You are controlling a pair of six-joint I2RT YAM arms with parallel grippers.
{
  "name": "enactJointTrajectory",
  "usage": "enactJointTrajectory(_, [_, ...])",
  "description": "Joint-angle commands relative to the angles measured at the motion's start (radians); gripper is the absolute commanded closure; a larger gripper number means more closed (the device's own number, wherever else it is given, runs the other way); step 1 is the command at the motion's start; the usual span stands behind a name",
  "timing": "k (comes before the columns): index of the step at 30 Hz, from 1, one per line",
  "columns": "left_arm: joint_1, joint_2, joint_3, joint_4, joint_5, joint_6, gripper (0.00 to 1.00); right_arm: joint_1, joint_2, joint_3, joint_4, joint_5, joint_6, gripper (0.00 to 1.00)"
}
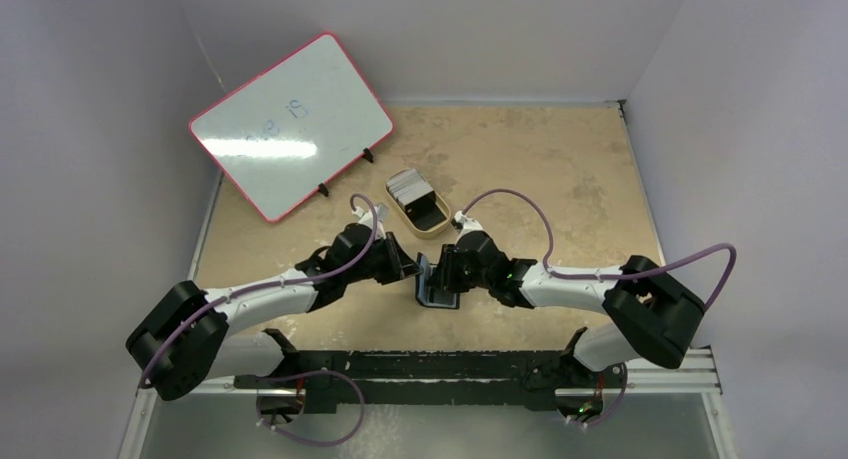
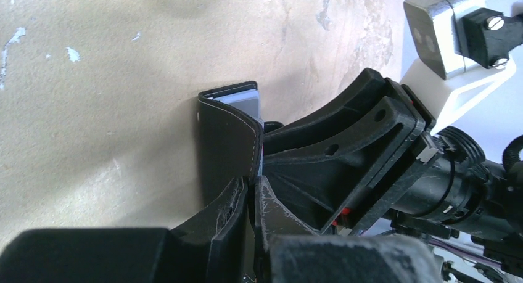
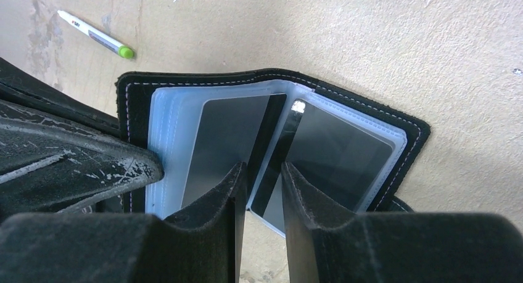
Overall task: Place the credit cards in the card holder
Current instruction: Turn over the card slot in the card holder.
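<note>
The black card holder (image 1: 437, 287) lies open, its left cover held up, at mid table between both grippers. My left gripper (image 2: 254, 179) is shut on the edge of its black cover (image 2: 225, 135). In the right wrist view its bluish plastic sleeves (image 3: 169, 141) fan open, with a grey credit card (image 3: 225, 135) in one and another (image 3: 336, 150) in the sleeve beside it. My right gripper (image 3: 264, 166) is open, its fingers astride the lower corner of the middle sleeve without pinching it. More credit cards (image 1: 408, 186) lie stacked in the tan tin.
The tan oval tin (image 1: 425, 219) sits just behind the grippers. A pink-framed whiteboard (image 1: 290, 124) leans on its stand at the back left. A silver pen with a green cap (image 3: 98, 36) lies on the table beyond the holder. White walls close in both sides.
</note>
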Motion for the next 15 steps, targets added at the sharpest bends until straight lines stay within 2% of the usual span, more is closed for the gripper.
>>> enactJointTrajectory(1, [0.002,0.005,-0.014,0.148,0.057,-0.019,0.93,-0.002,-0.006,-0.001,0.045,-0.019,0.008,0.70])
enactJointTrajectory(8, [0.002,0.005,-0.031,0.195,0.074,-0.027,0.94,-0.002,-0.015,-0.008,0.045,-0.011,0.008,0.70])
enactJointTrajectory(11, [0.002,0.012,-0.030,0.212,0.087,-0.031,0.90,-0.003,-0.008,-0.008,0.049,-0.015,0.007,0.70])
enactJointTrajectory(15, [0.002,0.017,-0.033,0.216,0.087,-0.031,0.89,-0.003,-0.012,-0.007,0.047,-0.012,0.004,0.70])
